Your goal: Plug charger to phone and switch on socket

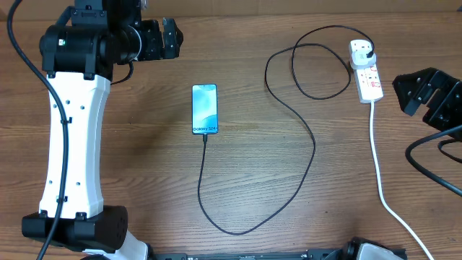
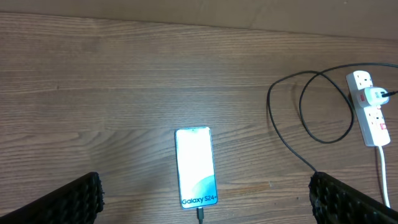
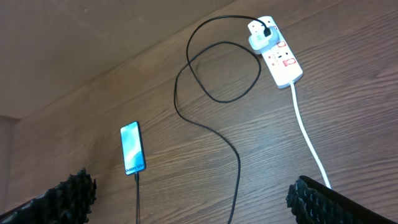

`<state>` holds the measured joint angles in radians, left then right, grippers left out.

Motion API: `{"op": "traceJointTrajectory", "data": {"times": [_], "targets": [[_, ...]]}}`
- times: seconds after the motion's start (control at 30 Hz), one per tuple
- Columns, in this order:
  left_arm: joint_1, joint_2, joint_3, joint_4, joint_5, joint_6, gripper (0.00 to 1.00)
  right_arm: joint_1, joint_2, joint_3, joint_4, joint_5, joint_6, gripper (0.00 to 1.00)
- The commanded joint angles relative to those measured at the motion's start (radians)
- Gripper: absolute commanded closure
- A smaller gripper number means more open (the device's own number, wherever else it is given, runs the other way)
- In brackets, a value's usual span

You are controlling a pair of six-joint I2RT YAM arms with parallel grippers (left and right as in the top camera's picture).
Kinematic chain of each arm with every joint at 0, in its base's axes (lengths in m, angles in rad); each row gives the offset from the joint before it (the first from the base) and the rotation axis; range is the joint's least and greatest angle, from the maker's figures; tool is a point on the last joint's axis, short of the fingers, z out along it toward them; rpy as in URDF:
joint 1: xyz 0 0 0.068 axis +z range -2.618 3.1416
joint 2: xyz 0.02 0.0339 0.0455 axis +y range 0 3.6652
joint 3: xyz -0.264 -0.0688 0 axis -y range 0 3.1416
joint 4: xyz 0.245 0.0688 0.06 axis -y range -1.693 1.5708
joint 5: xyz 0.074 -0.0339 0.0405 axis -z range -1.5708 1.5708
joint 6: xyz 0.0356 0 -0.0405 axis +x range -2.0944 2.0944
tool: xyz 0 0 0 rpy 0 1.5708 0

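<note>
Your left gripper (image 1: 170,39) hangs with its jaws spread wide and nothing between them, up and to the left of the phone (image 1: 204,108) as seen from overhead. Your right gripper (image 1: 417,89) is just as wide open and empty, far off to the phone's right.

The phone lies flat and face up on the wooden table (image 1: 144,180), its screen lit light blue and white. Near the lower edge of the screen you can read "Galaxy S24+".

The black charger cable (image 1: 314,144) meets the phone's bottom edge. From there it runs down, sweeps round to the right, climbs and loops once, well to the upper right of the phone. It ends at a white plug (image 1: 361,52) seated in the power strip (image 1: 369,79).

The strip lies to the phone's right, just short of your right gripper, and carries red markings. Any print on it is too small to read, and you cannot tell how its switches are set. Its white lead (image 1: 375,159) trails away towards the near edge of the table.
</note>
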<state>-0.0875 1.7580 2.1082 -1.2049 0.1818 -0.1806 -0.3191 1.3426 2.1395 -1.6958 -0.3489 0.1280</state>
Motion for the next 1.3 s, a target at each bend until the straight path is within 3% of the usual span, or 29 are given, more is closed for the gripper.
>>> {"op": "traceJointTrajectory", "data": {"times": [0.0,0.1,0.27,0.6,0.87,1.03,1.27], "targets": [[0.002,0.005,0.003,0.001,-0.006,0.009,0.00,0.022,-0.007,0.002,0.002,-0.027,-0.064,0.00],[0.002,0.005,0.003,0.001,-0.006,0.009,0.00,0.081,-0.022,-0.022,0.032,-0.021,-0.074,0.00],[0.002,0.005,0.003,0.001,-0.006,0.009,0.00,0.255,-0.125,-0.194,0.343,0.071,-0.074,0.00],[0.002,0.005,0.003,0.001,-0.006,0.009,0.00,0.331,-0.459,-0.858,1.061,0.120,-0.073,0.00],[0.002,0.005,0.003,0.001,-0.006,0.009,0.00,0.332,-0.750,-1.389,1.483,0.124,-0.073,0.00],[0.002,0.005,0.003,0.001,-0.006,0.009,0.00,0.343,-0.930,-1.650,1.677,0.132,-0.073,0.00],[0.002,0.005,0.003,0.001,-0.006,0.009,0.00,0.370,-1.132,-1.915,1.804,0.176,-0.073,0.00]]}}
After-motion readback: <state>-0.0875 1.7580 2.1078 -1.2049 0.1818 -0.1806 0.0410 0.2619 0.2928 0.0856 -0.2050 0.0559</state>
